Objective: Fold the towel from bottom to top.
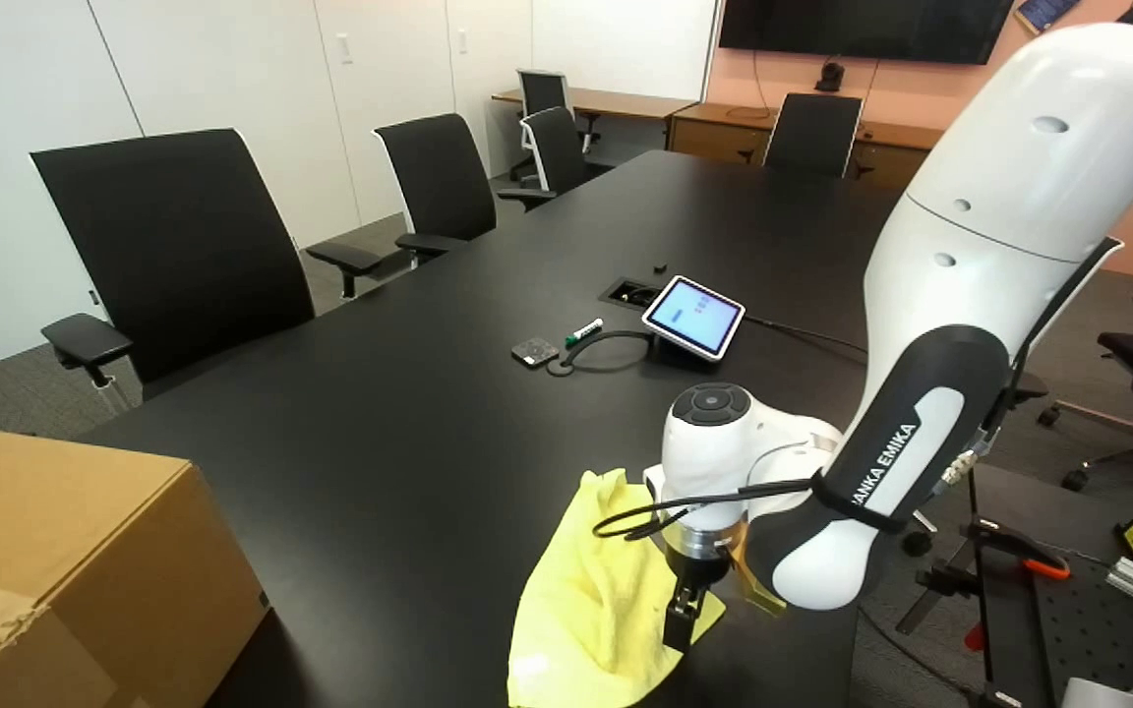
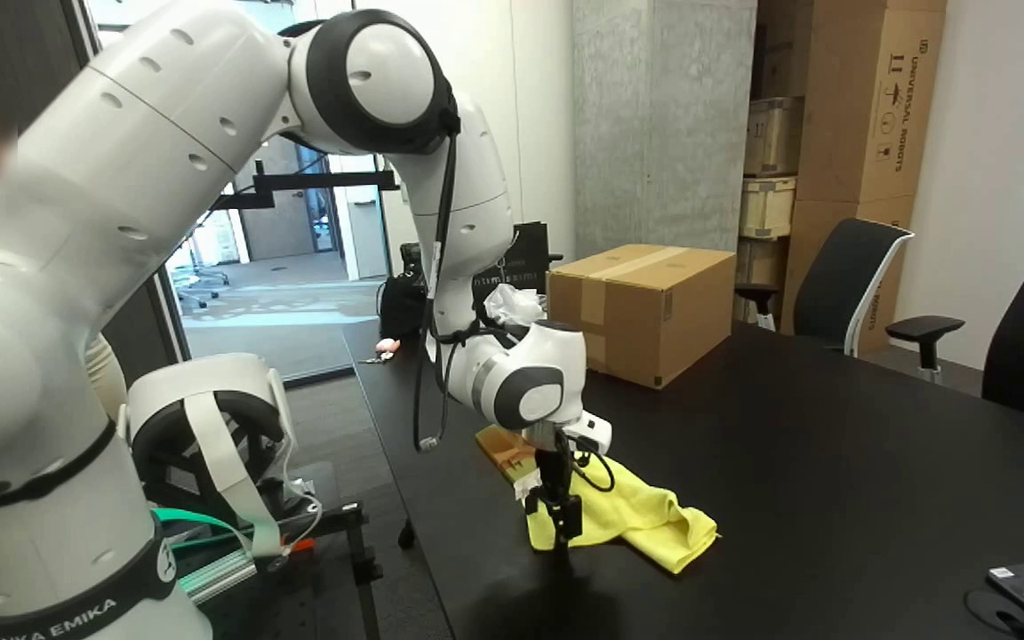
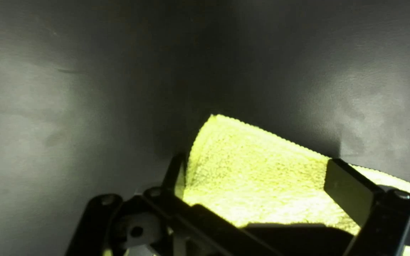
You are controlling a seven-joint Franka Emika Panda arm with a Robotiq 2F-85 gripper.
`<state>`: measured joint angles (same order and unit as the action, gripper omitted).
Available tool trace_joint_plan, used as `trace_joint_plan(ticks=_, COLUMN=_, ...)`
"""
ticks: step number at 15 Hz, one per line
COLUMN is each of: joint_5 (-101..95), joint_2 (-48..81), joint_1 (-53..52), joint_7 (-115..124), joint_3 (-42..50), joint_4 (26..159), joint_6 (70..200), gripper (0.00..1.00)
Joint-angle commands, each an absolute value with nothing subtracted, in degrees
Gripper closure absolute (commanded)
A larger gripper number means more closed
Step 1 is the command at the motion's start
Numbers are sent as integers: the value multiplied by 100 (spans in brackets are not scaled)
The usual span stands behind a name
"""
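Note:
The yellow-green towel (image 1: pixel 576 600) lies rumpled on the black table near its edge, with raised folds. In an exterior view (image 2: pixel 632 511) it spreads behind and to the right of my gripper. My gripper (image 1: pixel 679 639) points down at one end of the towel; it also shows in an exterior view (image 2: pixel 556 526). In the wrist view my gripper (image 3: pixel 256 167) is open, fingers wide apart. A corner of the towel (image 3: pixel 240 142) lies between the fingers, not pinched. The left finger is beside the towel's edge; the right finger stands over or against the cloth. Contact cannot be told.
A large cardboard box (image 1: pixel 134 570) stands on the table across from the towel, also in an exterior view (image 2: pixel 636 307). A tablet on a stand (image 1: pixel 692 317), a green-capped marker (image 1: pixel 586 330) and a small dark square (image 1: pixel 534 352) lie farther along the table (image 1: pixel 409 462). Chairs surround it.

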<state>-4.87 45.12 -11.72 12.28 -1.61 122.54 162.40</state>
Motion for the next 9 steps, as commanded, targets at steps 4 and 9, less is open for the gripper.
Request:
trace_joint_plan(ticks=4, joint_5=-333, joint_2=4587, joint_1=-1174, joint_7=1046, joint_3=-181, joint_4=12049, joint_6=16109, gripper=40)
trace_joint_plan(ticks=9, joint_5=-468, joint_2=4125, joint_1=-1471, joint_7=1180, joint_3=-29, joint_4=12241, joint_6=15654, gripper=79)
